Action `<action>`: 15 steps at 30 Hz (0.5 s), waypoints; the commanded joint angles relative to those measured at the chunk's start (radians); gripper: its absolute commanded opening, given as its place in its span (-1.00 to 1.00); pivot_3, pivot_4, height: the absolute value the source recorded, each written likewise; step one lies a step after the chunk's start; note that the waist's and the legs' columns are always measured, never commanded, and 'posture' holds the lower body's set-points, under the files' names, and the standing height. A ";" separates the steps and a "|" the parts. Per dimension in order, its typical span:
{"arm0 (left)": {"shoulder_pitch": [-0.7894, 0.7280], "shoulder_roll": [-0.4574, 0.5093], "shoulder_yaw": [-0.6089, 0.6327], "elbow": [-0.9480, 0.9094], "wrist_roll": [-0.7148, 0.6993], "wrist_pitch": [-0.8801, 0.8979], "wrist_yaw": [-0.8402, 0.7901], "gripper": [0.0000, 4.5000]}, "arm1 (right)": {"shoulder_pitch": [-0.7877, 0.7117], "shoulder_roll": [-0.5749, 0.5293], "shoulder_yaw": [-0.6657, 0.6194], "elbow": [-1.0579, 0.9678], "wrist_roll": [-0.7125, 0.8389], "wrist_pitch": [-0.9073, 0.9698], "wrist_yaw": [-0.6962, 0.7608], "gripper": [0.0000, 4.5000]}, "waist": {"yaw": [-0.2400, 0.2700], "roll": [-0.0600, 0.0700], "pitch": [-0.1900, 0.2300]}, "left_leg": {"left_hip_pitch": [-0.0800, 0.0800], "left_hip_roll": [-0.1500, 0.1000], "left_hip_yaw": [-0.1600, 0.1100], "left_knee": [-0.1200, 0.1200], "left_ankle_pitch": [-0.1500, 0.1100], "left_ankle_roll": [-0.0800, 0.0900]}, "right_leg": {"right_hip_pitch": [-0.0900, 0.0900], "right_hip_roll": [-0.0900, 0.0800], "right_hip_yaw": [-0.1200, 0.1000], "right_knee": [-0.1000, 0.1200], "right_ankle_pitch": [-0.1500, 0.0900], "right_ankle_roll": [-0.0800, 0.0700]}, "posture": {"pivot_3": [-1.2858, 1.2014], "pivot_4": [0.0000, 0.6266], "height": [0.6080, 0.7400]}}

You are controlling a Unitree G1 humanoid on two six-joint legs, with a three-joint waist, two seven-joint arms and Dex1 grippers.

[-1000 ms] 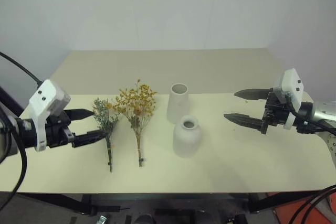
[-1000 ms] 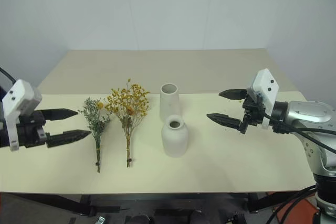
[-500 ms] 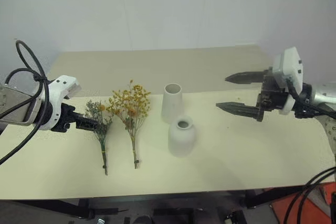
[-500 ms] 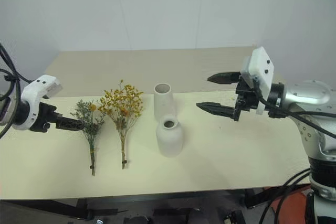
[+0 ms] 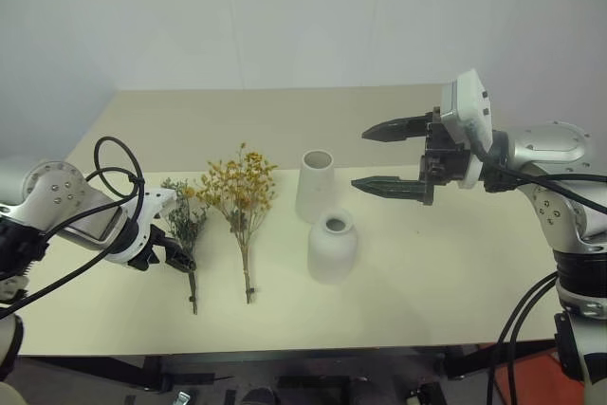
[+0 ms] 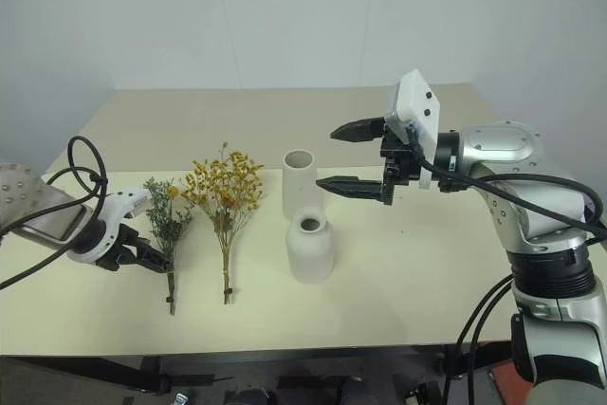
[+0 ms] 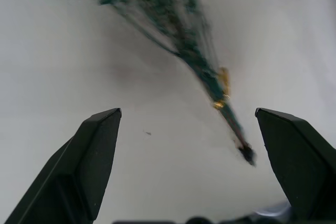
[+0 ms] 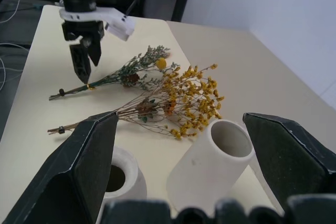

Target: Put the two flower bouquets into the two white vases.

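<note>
Left gripper [image 5: 175, 258] points down, jaws wide, the grey-green sprig [image 5: 186, 225] lying flat just beneath it; best to straddle the thin stem squarely before closing. Beyond lie the yellow-orange bouquet [image 5: 241, 198] and both vases [image 5: 317, 185], right gripper [image 5: 389, 156] spread and empty above them.

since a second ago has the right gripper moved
Yes. The right gripper has shifted left, from well right of the squat rounded white vase to just right of the taller tapered white vase.

Both end effectors [image 5: 174, 255] [image 5: 384, 158] spread wide, empty.
</note>
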State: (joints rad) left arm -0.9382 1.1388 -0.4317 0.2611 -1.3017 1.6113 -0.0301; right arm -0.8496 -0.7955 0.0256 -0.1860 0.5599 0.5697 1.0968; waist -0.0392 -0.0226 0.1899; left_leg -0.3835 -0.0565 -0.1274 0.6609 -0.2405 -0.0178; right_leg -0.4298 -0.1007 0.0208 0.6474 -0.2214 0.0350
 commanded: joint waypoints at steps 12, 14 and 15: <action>0.005 -0.186 0.139 0.093 -0.037 0.003 0.323 0.52 | 0.003 0.005 -0.057 -0.052 0.023 -0.015 -0.002 1.00 | 0.003 0.000 -0.001 | 0.000 -0.002 0.000 0.000 0.000 -0.001 | -0.001 -0.002 0.002 0.002 0.001 0.000 | 0.03 -0.52 1.00; 0.006 -0.182 0.149 0.091 -0.044 0.003 0.338 0.25 | 0.003 0.005 -0.058 -0.052 0.022 -0.015 -0.003 1.00 | 0.003 0.000 -0.001 | 0.000 -0.002 0.000 0.000 0.000 -0.001 | -0.001 -0.002 0.002 0.002 0.001 0.000 | 0.03 -0.52 1.00; 0.005 -0.180 0.157 0.093 -0.045 0.003 0.344 0.13 | 0.002 0.006 -0.058 -0.051 0.021 -0.015 -0.004 1.00 | 0.004 0.000 -0.001 | 0.000 -0.003 0.000 0.000 0.000 -0.001 | -0.001 -0.003 0.002 0.002 0.001 0.000 | 0.03 -0.52 1.00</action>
State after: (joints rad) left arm -0.9331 0.9459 -0.3032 0.3662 -1.3269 1.6114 0.3036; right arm -0.8412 -0.7818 0.0082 -0.2074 0.5716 0.5681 1.0990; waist -0.0356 -0.0226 0.1893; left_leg -0.3838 -0.0595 -0.1274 0.6612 -0.2399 -0.0189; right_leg -0.4314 -0.1040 0.0224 0.6489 -0.2208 0.0351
